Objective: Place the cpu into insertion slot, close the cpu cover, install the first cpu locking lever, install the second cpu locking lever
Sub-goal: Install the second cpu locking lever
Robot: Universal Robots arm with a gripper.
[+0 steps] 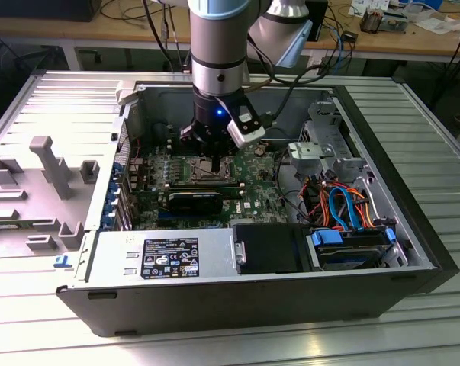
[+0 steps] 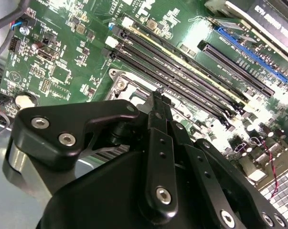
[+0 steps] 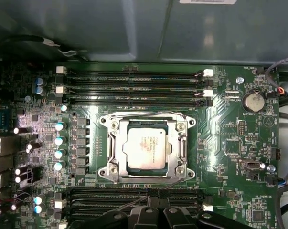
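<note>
In the first wrist view the cpu [image 3: 144, 149], a silvery square chip, lies flat in the socket. The cpu cover [image 3: 116, 145], a thin metal frame, is folded down around it. One thin wire lever [image 3: 144, 113] lies along the socket edge beside the memory slots. Another wire lever [image 3: 132, 203] slants up off the board toward my gripper [image 3: 154, 193], whose black fingers are shut together just off the socket's opposite edge. In the second wrist view the gripper [image 2: 158, 94] hangs shut over a socket corner [image 2: 121, 86]. In the exterior view the gripper [image 1: 216, 163] hangs straight down over the socket [image 1: 203, 171].
The motherboard [image 1: 252, 187] lies in an open computer case [image 1: 214, 297] with tall walls. Long memory slots [image 3: 134, 88] flank the socket on two sides. A drive cage [image 1: 321, 152] and loose cables [image 1: 344, 206] crowd the exterior view's right. A grey fixture [image 1: 50, 164] stands on the exterior view's left.
</note>
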